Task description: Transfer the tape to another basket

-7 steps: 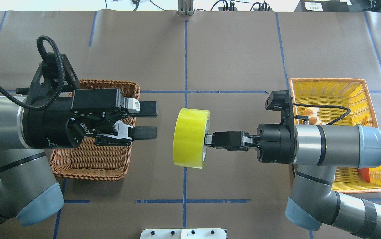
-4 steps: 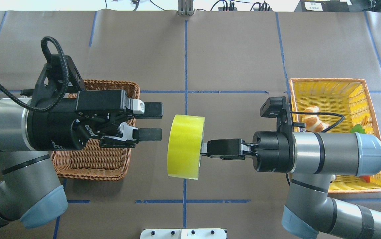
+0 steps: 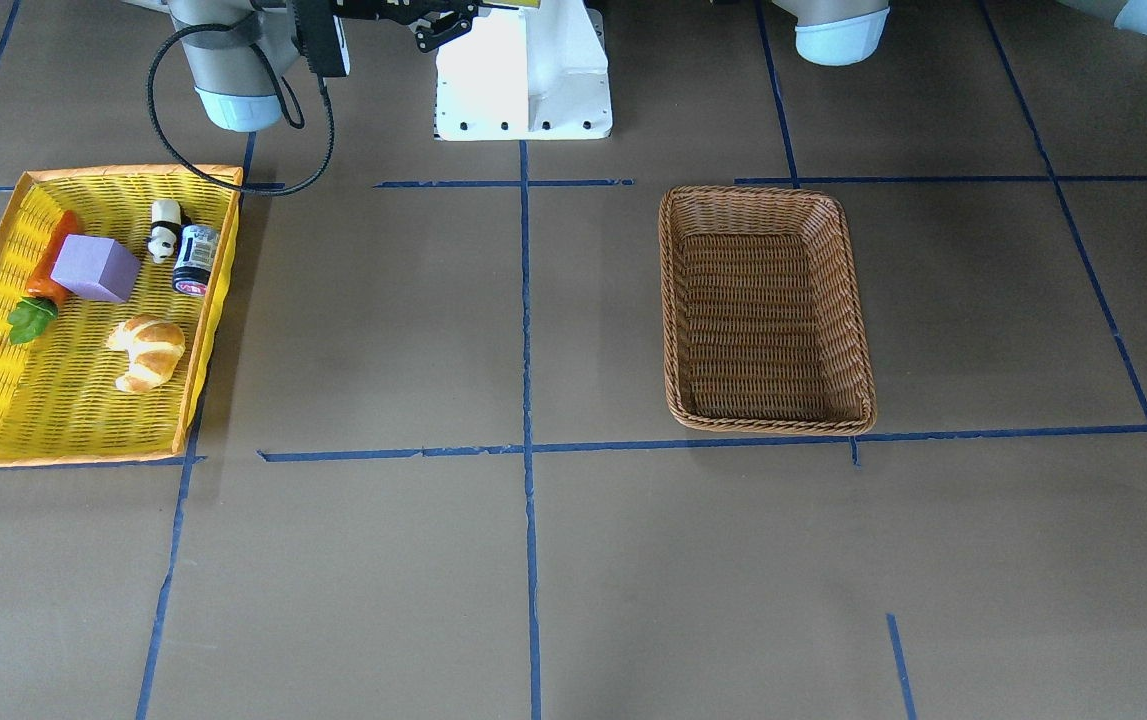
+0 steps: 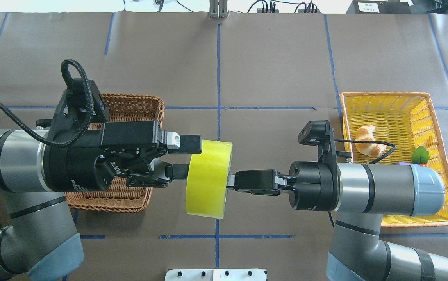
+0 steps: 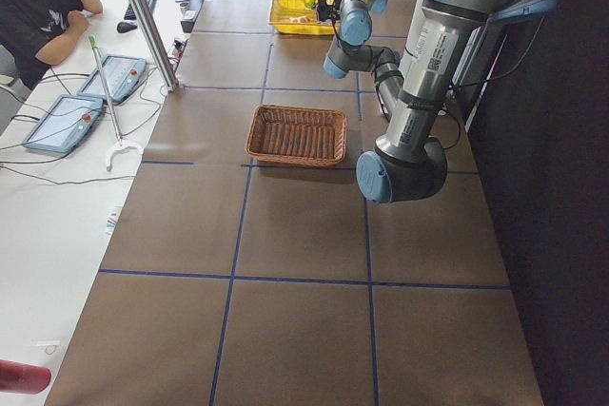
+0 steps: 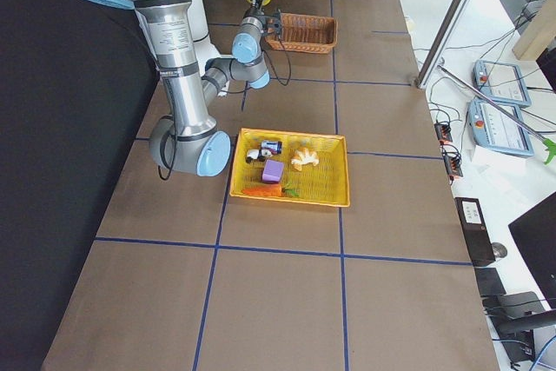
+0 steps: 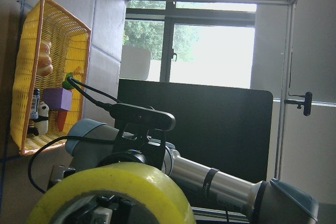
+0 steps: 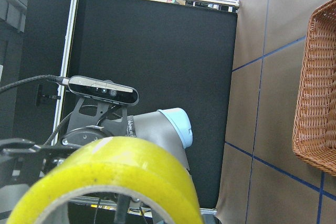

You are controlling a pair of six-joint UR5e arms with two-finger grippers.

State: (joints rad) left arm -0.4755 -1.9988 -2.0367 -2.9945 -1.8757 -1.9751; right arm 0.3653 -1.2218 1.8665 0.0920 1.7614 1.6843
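The right pincer (image 4: pixel 229 181) is clenched on the wall of the tape (image 4: pixel 208 179), one finger in the core and one outside, holding the roll on edge in the air above the middle of the worktop (image 4: pixel 270 58). The left pincer (image 4: pixel 186 157) is spread wide at the roll's opposite face. Its fingers straddle the upper part of the tape's wall without gripping it, and whether either one touches cannot be told.

By my reading, the hand-over is halfway. The tape is out of its starting container and has been brought to the receiving arm. What is left is for the left pincer to clamp on, for the right to let go, and for the roll to be carried over and set down.

The basket (image 3: pixel 753 190), brown wicker, sits toward the worktop's left end, and nothing shows inside it. The yellow basket (image 3: pixel 123 172) lies at the right end and holds a croissant (image 3: pixel 146 352), a purple cube (image 3: pixel 95 268), a carrot (image 3: pixel 48 270) with a green leaf, a panda figure (image 3: pixel 165 232) and a small can (image 3: pixel 195 260).
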